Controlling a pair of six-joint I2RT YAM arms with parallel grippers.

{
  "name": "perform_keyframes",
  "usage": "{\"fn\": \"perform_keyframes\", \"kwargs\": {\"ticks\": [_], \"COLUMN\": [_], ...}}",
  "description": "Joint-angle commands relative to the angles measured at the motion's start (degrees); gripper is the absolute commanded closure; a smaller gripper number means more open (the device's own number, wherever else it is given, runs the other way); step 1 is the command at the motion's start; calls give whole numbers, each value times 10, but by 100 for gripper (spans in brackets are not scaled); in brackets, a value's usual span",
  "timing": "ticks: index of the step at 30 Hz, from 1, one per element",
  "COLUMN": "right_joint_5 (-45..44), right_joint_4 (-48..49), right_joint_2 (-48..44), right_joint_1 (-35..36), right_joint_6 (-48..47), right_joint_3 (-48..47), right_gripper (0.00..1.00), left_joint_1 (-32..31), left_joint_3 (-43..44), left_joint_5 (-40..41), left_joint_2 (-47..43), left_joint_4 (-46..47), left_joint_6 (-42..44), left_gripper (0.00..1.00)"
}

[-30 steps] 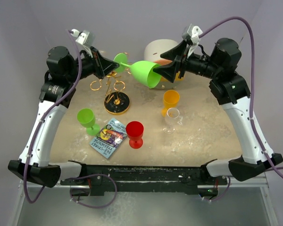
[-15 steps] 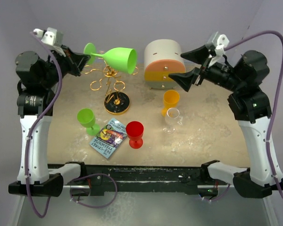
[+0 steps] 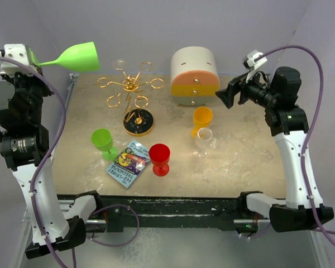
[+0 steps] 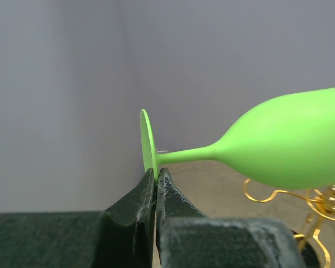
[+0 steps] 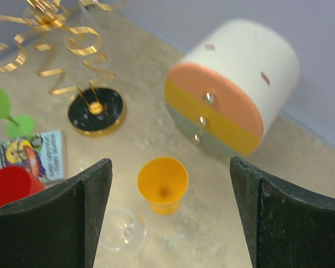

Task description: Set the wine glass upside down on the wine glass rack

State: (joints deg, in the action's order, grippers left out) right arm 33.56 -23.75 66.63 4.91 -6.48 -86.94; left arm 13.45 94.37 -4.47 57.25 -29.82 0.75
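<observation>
Wrist view alone shows left hand [image 4: 156, 174] pinching wine glass [image 4: 285, 146] foot; right hand [image 5: 170, 163] gapes wide.

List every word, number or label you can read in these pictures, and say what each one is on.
"13-STORY TREEHOUSE", probably: the title on the cover of the book, upside down in the top view, small and not certain.
Other print on that cover: too small to read in the top view, blurred in the right wrist view.
Nothing else in view shows any lettering.
</observation>
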Motion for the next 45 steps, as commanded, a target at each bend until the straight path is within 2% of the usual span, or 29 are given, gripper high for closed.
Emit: {"fn": "perform_keyframes", "kwargs": {"ticks": [1,8,14,17,20,24,29,38,45], "right_joint_5": [26,4,33,45,42,50,52,44,42], "right_joint_4": [17,-9,-41,-36,-34,-35,-32,-26,-18], "right_joint_2": [-10,-34,-47,-51,-52,-57,-62,-76,-77], "right_joint_1": [-45,-63,-74,-76,-78,-79,-79,-79,-79], "right_joint_6": [-40,-66,-73,-77,-79,-91,-95,-101,-100], "right_joint_3": [64,86,94,107,114,129,149,187,194], "right_gripper": [12,10,9,9,9,9,9,8,9], "left_joint_1": [18,19,11,-25,-92,-138,-162,-167,-167], "left_joint_3": [-5,-1,-3,-44,-98,-112,-128,-184,-148], "left_joint_5": [121,195,228,268,322,327,274,34,-25], "left_joint_2": [1,49,112,123,137,177,191,151,177], "left_joint_4": [33,55,66,121,202,223,242,254,227], "left_joint_6": [88,197,288,383,514,577,641,739,750], "left_gripper": [100,100,100,100,100,100,100,100,100]}}
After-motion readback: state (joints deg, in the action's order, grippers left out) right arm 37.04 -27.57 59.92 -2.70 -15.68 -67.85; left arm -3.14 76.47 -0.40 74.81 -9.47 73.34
